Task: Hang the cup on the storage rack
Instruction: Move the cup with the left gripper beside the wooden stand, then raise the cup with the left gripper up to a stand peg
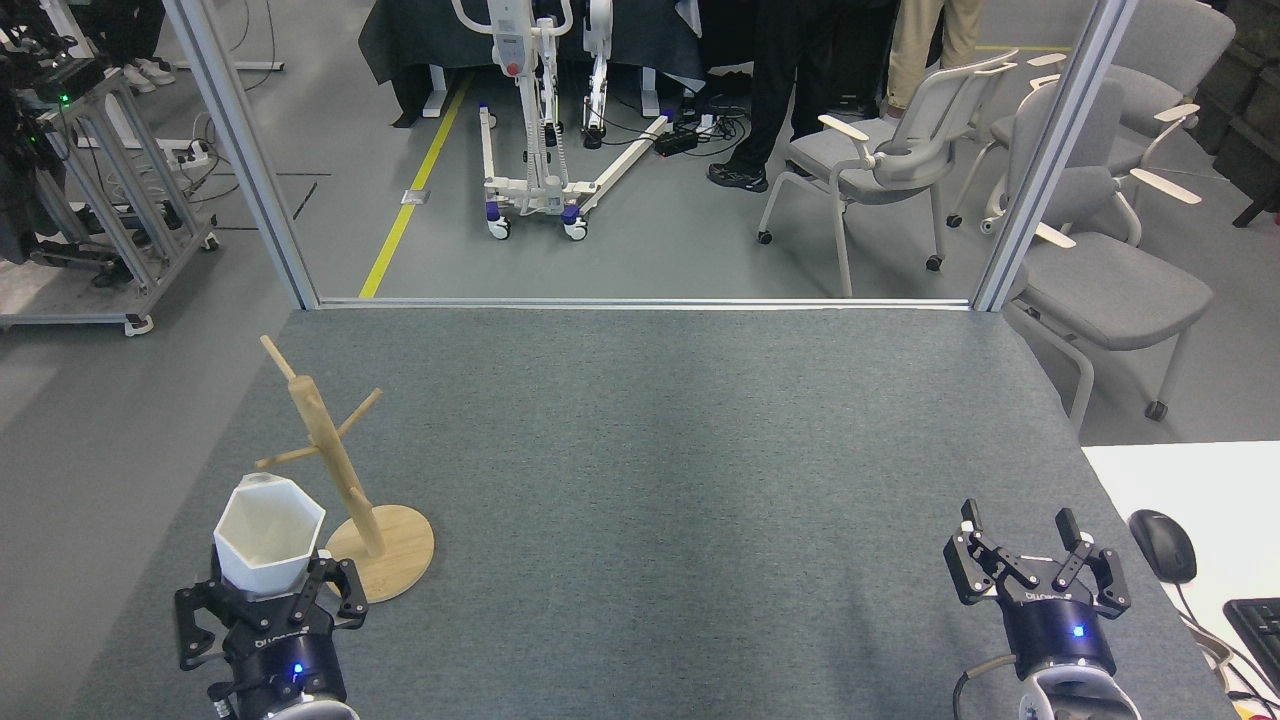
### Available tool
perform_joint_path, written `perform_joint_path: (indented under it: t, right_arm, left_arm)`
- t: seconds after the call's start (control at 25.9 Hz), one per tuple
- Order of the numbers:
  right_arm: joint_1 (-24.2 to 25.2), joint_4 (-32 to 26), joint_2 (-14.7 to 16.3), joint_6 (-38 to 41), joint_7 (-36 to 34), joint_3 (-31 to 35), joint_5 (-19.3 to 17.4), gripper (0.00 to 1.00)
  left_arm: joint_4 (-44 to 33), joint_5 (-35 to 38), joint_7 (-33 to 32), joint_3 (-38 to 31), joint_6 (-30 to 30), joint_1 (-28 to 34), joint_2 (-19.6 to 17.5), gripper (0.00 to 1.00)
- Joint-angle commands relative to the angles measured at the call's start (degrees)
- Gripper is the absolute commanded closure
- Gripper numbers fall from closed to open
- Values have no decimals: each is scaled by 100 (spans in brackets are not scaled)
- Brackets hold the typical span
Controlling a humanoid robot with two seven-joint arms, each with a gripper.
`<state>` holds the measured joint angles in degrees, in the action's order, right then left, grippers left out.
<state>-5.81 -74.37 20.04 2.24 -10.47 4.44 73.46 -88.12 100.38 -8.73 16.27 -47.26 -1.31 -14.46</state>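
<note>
Surface (650,480): grey carpet-like top, bordered at the far edge by a metal frame; beyond it grey floor with a yellow line, grey chairs and a white wheeled stand.
Left hand (268,590): low at the near left, fingers closed around the lower body of the cup, gripping it.
Cup (268,535): white, faceted, hexagonal rim facing up, held upright just above the left hand; handle loop on its far side, partly seen.
Storage rack (345,480): light wood, just right of and beyond the left hand; round base flat on the surface, post leaning slightly in view; cup just beside the post, under the lower left peg, contact not discernible.
Right hand (1035,560): near right, well apart from the cup and rack, fingers spread wide, holding nothing.
Beside right hand: black mouse (1163,545) on a white desk (1210,480).
</note>
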Motion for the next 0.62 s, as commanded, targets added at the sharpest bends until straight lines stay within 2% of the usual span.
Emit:
perform_joint_path:
  t: [0.0,0.19,0.35,0.46,0.58]
  right_arm:
    - [221,-394,-114,5,1,-5,10,1]
    - [494,-693,-334,5,1,-31,265,1]
    - [476,-719,-624,5,1,-57,555,1]
    - [458,-719,-765,-4,1,-48,942,1]
    - [441,-719,-809,-4,1,-22,1039,1]
  left_arm:
    - [32,-80,3,-62,-37,16,-74,89]
    - [58,-167,3,-62,-20,16,-74,89]
    - [58,-203,3,-62,59,-54,-83,89]
    - [67,-203,-6,-62,59,-63,-118,89]
    - [76,-299,-6,-62,33,-72,-118,89]
